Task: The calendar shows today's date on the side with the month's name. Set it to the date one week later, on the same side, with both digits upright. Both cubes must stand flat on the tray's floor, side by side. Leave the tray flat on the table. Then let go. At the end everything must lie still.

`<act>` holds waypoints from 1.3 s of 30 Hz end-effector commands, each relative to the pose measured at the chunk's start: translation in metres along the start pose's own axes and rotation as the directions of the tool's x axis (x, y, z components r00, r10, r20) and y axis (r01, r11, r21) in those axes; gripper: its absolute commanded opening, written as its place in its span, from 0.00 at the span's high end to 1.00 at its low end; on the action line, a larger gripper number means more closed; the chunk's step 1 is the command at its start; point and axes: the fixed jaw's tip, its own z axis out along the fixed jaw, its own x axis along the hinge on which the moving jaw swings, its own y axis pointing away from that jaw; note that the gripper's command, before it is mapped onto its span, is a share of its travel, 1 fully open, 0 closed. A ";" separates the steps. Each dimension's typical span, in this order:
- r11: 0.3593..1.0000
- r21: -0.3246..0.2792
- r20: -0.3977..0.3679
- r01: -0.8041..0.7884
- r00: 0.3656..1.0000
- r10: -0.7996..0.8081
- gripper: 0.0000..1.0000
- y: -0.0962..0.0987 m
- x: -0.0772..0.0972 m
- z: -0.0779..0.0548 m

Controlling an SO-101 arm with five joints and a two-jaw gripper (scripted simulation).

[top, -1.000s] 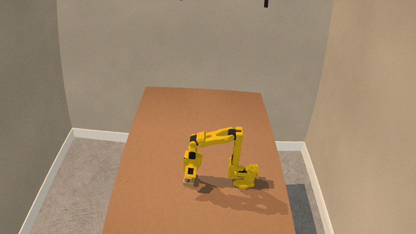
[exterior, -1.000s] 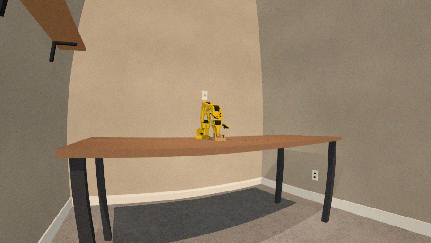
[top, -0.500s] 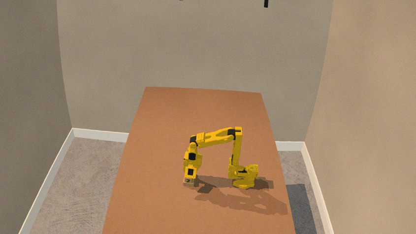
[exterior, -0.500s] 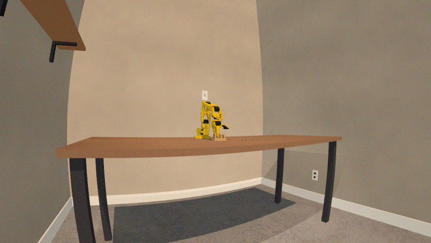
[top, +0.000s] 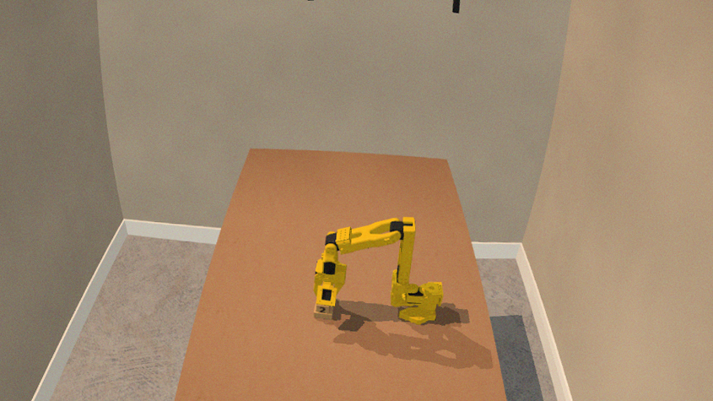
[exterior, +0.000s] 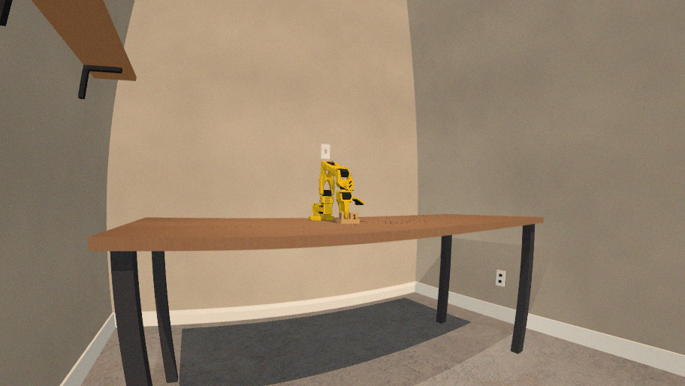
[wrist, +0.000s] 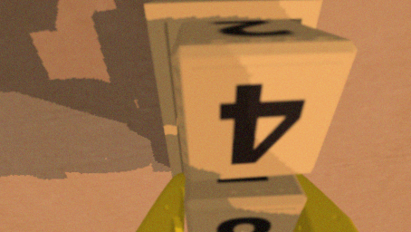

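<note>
hand [top: 325, 306] [exterior: 346, 217] [wrist: 241, 181], pinching wooden block [wrist: 244, 206] at six o'clock in wrist view; second block [wrist: 210, 113], showing 4, at twelve from it; tray [top: 323, 316] [exterior: 348, 221] [wrist: 253, 10] beneath, on table [top: 266, 356] [exterior: 239, 239] [wrist: 371, 113].

Cube [wrist: 253, 68] above another [wrist: 246, 204] — a "4" showing

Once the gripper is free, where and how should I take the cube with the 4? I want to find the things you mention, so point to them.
Probably from above, pinching the upper left and right sides, as the wrist view shows them, of the cube with the 4 [wrist: 267, 109]. Its 4 face is turned to the camera, while the gripper [exterior: 346, 218] [wrist: 240, 206] and the nearer cube [wrist: 253, 208] crowd its near side.
</note>
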 end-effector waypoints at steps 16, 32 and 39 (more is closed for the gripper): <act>1.000 0.022 0.003 -0.001 1.000 0.001 0.76 -0.003 -0.002 -0.002; 1.000 0.022 0.003 -0.001 1.000 0.001 0.64 -0.003 -0.002 -0.002; 1.000 0.022 0.003 -0.001 1.000 0.001 0.64 -0.003 -0.002 -0.002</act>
